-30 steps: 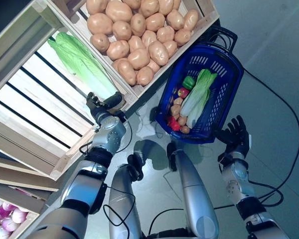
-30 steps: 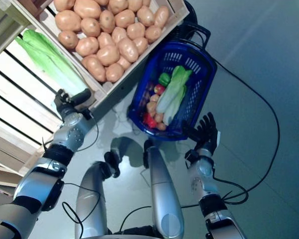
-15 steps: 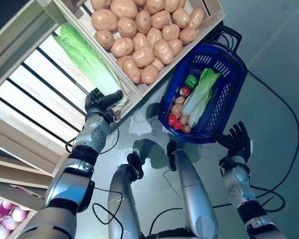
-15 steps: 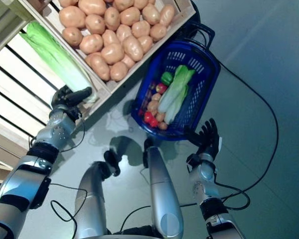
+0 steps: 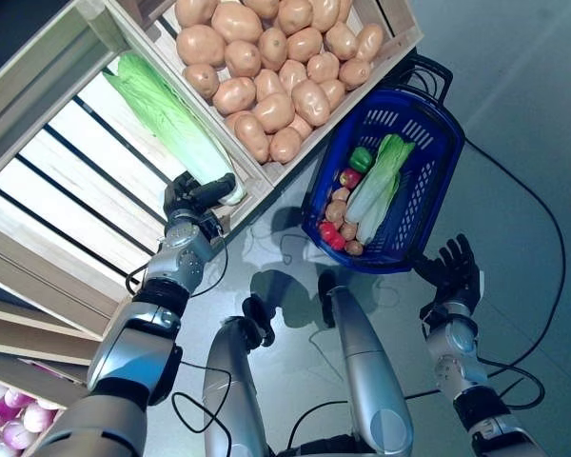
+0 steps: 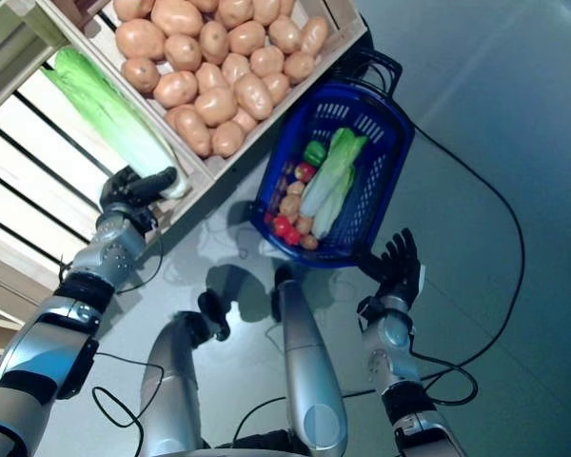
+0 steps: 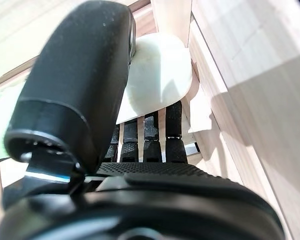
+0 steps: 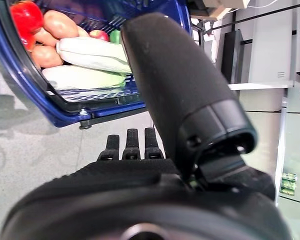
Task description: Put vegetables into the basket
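Now the left hand (image 5: 192, 205) is closing its fingers around the white base of the long green cabbage (image 5: 167, 114) in the upper-left wooden crate (image 5: 48, 205), and it should be gripping firmly before lifting toward the blue plastic basket (image 5: 428, 181), right of centre, while the right hand (image 5: 452, 271) is hanging open beside it.

Slatted wooden crates (image 5: 38, 219) stand on a grey floor (image 5: 514, 57).

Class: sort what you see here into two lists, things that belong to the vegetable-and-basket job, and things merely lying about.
Job:
basket
cabbage in the crate
potatoes
left hand at the cabbage's white end
right hand, open beside the basket

Lying about:
wooden crates
purple onions
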Robot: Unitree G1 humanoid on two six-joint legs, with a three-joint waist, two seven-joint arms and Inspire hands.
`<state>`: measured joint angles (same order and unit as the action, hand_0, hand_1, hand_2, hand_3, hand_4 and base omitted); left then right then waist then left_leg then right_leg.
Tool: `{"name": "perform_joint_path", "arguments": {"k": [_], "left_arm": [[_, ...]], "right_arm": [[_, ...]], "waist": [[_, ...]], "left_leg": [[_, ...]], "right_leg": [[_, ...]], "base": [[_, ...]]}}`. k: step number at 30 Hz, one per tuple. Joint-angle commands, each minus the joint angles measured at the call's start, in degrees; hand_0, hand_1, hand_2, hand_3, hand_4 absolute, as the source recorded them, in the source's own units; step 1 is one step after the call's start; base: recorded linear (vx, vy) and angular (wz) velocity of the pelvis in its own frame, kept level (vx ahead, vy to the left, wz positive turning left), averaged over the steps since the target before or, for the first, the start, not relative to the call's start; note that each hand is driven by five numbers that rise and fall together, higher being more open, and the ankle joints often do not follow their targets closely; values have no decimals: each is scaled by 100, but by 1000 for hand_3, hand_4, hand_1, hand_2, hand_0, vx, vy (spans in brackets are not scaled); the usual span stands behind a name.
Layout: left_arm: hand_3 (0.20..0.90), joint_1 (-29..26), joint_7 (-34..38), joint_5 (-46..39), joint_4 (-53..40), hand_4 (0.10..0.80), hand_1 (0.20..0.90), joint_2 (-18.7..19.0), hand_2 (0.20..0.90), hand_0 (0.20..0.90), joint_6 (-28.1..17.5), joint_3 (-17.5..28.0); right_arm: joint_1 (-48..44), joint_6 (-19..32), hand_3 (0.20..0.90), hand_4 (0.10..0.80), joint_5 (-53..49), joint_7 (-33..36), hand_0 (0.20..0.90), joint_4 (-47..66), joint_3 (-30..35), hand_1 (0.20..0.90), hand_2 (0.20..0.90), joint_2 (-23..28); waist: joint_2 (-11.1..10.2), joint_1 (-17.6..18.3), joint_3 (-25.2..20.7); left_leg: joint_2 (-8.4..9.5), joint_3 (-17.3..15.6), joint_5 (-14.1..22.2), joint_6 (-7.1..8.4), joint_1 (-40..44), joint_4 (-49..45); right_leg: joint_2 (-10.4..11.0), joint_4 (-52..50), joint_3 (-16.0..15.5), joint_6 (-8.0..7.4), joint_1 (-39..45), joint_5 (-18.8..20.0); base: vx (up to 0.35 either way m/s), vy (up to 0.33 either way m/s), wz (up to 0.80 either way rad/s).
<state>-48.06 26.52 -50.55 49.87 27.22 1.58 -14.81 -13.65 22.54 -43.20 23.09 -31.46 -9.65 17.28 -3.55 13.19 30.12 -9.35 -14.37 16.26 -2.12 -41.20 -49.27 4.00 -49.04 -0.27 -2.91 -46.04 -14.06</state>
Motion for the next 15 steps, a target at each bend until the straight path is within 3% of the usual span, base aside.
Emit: {"name": "perform_joint_path", "arguments": {"k": [1,9,15], "left_arm": [[300,-1005,-102,-187,-310,400,300,-295,300,300,-595,-25],[300,-395,205,-267,-314,400,300,-435,300,300,-759,312],[300,591,218,-244,-604,400,300,-732,300,300,-999,531]], "right_arm": [[-19,680,900,800,-51,-146,900,517,84,900,900,269],[58,631,900,800,-13,-126,900,505,75,900,900,205],[247,545,900,800,-78,-205,900,598,18,900,900,18]], "waist": [[-68,81,-33],[-106,-63,-91],[-80,-229,-383]], "left_leg": [[-78,-155,388,-102,696,129],[-35,-44,445,-101,1244,156],[14,7,440,-96,1822,387]], "right_leg": [[-154,422,-400,455,865,-77],[-93,480,-479,508,1480,-203],[7,633,-561,548,2087,-277]], "base": [[-9,55,-2],[10,42,-1],[44,43,2]]}}
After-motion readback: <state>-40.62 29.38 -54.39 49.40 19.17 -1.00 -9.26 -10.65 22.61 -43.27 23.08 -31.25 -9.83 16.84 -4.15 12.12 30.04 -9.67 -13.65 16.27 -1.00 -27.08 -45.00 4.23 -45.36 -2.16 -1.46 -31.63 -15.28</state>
